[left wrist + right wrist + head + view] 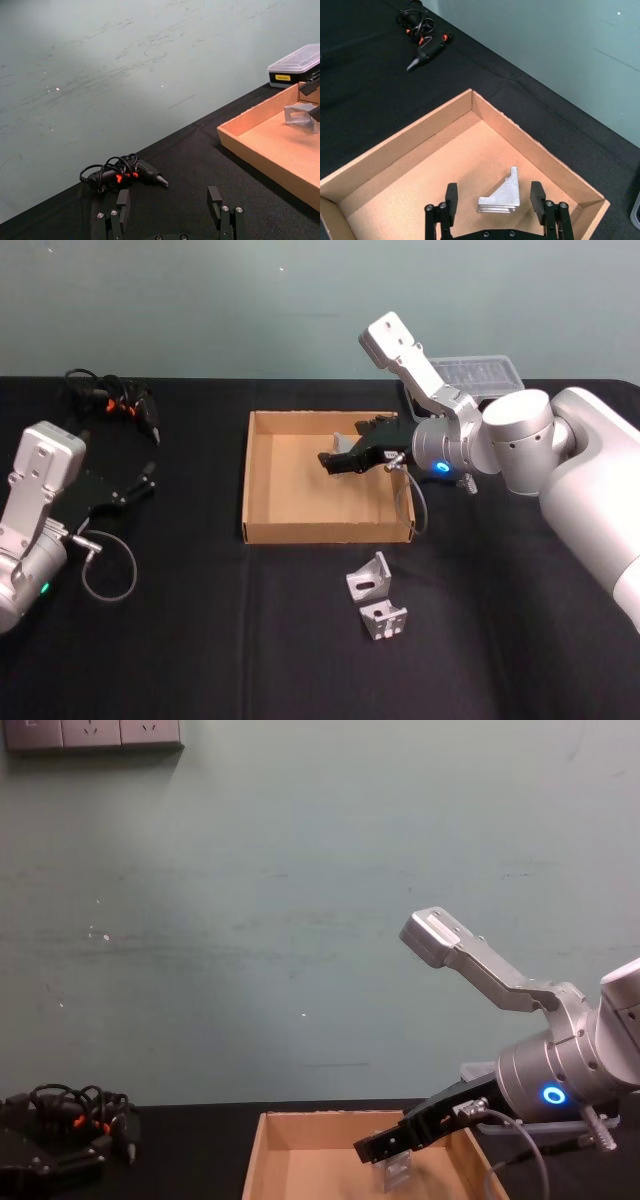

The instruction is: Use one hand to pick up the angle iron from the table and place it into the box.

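Angle iron (502, 196), a silvery metal bracket, lies in the right wrist view on the floor of the shallow tan cardboard box (520, 135), near one corner. It sits between the black fingers (451, 197) of the right pincer (494, 200). They stand spread, with a gap on either side of the metal: open, gripping nothing.

The head view mostly hides that bracket behind the pincer but adds two more silvery angle irons (370, 578) (383, 621), close together on the matte black counter (200, 640), just in front of the box's near right corner. The silver-grey right arm reaches in from the right, bent, its pincer over the box's far right part. The left pincer (135, 483) rests at the left, well apart from the box.

The left wrist view shows the left pincer open and empty, and beyond it a black-and-orange corded tool (127, 175).

From the chest, the right pincer slopes down into the box, with the bracket just under its tip.
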`<state>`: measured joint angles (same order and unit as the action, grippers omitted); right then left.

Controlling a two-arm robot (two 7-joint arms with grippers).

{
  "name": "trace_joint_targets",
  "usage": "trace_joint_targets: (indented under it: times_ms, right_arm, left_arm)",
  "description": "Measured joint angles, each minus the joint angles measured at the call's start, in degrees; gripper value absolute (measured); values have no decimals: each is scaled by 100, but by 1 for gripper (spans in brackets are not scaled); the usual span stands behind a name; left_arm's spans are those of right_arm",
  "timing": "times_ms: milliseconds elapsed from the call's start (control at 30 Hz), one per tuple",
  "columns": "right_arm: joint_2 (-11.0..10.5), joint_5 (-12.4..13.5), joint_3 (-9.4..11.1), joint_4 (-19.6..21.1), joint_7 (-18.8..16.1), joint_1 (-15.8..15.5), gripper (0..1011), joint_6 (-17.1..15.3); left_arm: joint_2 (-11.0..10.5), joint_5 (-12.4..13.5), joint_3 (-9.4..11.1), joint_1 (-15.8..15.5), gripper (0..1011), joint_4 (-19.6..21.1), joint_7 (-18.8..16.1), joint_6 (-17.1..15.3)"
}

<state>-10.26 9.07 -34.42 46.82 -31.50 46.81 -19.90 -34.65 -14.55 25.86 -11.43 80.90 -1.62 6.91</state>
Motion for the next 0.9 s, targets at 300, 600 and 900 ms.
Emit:
trace_joint_targets:
  times_ms: [300,600,900]
  right_arm:
    - [-5,6,0,6,7,-5,1004,-1]
    - [-67,-15,22,228,19,-106,1004,-21]
    - [-464,-11,172,1475,74,-686,1004,-234]
  left_arm:
    - [0,0,0,0,1011,0,0,0]
    - [0,0,0,0,1011,0,0,0]
    - [0,0,0,0,1011,0,0,0]
